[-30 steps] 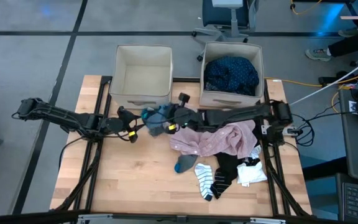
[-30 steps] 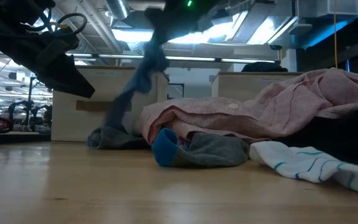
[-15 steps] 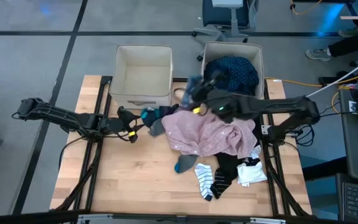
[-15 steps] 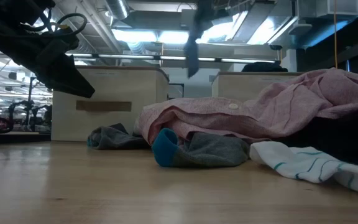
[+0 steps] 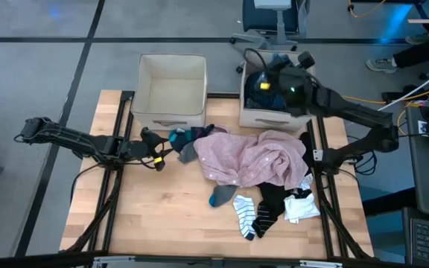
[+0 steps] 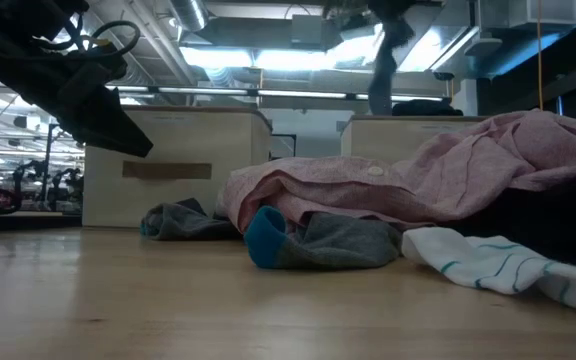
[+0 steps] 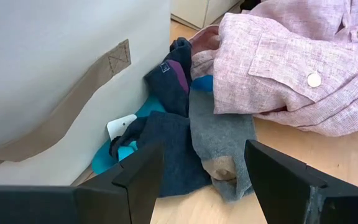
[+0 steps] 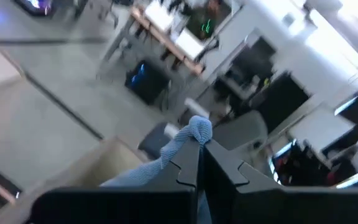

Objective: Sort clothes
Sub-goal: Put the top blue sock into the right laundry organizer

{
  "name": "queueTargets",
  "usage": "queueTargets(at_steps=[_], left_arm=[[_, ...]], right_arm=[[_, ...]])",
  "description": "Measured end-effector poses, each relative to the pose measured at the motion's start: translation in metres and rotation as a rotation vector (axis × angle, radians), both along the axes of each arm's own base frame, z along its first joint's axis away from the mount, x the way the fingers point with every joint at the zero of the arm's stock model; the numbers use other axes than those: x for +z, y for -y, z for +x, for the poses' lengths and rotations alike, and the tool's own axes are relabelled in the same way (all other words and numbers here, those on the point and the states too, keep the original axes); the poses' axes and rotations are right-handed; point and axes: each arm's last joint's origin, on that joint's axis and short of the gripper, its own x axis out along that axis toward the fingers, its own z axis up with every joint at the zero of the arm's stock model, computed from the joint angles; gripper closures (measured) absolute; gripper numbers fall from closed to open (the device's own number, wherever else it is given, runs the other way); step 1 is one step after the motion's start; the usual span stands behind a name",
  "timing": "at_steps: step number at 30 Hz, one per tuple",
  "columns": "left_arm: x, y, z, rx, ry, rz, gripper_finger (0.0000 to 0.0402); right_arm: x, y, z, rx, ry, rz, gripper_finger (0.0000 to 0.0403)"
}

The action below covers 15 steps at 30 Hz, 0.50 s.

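Right gripper (image 5: 263,80) is up over the right bin (image 5: 277,119), fingers pinched tight on a blue sock (image 8: 182,146); in the low view that sock (image 6: 381,70) hangs limp above the bin's rim; inside the bin lies a navy dotted top (image 5: 281,88), only partly seen past the arm. Left gripper (image 5: 160,158) sits low on the table (image 5: 162,223), just in front of the left bin (image 5: 171,93), fingers partly open, holding nothing; ahead of it, against that bin's wall, a clump of dark blue and grey socks (image 7: 191,134); a small white tag (image 7: 120,126) shows among them, no writing readable. A pink shirt (image 5: 255,158) sprawls beside that clump, in front of the right bin; nearer the table's front edge, beside the shirt, a grey sock with a blue toe (image 5: 220,196), a striped sock (image 5: 245,212), a black piece (image 5: 268,207), a white piece (image 5: 301,206); no brand or lettering legible anywhere.
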Motion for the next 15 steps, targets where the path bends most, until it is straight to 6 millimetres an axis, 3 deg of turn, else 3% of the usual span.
queueTargets(at_steps=[8,15], left_arm=[[0.000,0.000,0.000,0.000,-0.002,0.000,0.0184],[0.000,0.000,0.000,0.000,-0.002,0.000,0.0184]], right_arm=[[-0.050,0.051,-0.002,0.074,0.106,0.393,0.0386],[-0.088,0.082,0.006,-0.032,0.137,0.511,0.0386]])
